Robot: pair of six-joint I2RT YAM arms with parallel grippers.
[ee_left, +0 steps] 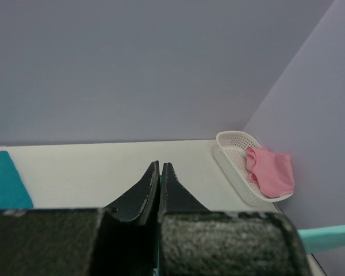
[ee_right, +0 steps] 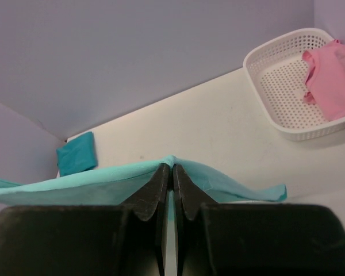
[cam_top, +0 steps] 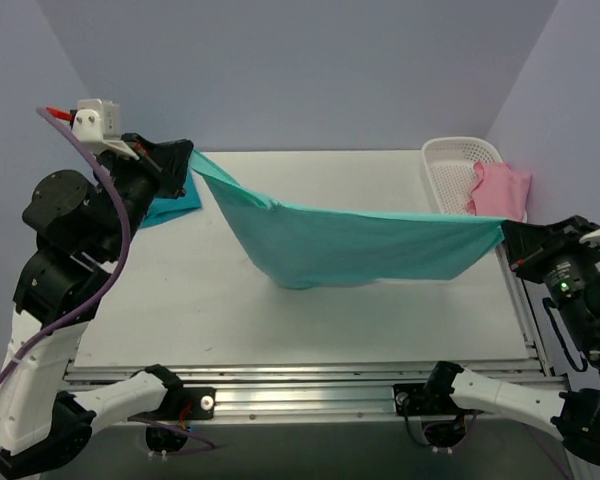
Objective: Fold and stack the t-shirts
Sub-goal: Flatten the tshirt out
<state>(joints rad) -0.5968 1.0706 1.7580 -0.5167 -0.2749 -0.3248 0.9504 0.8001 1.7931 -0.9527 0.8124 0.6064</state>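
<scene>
Top view: mint t-shirt [cam_top: 350, 245] is strung between the left gripper [cam_top: 187, 162] and right gripper [cam_top: 506, 236], each pinched on an end, with the middle sagging in the air above the table [cam_top: 280, 330]. Folded teal t-shirt [cam_top: 175, 208] lies far-left, partly behind the left arm. Left wrist: jaws closed tight with a thin cloth sliver between; basket [ee_left: 230, 138] holding pink cloth [ee_left: 270, 172] sits far right. Right wrist: jaws clamped on the mint edge, teal square well apart.

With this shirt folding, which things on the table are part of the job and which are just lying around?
Part of the job: mint t-shirt, stretched between the left gripper and right gripper; folded teal t-shirt.
Also part of the job: white basket; pink cloth draped over its rim. Just lying about: nothing.
</scene>
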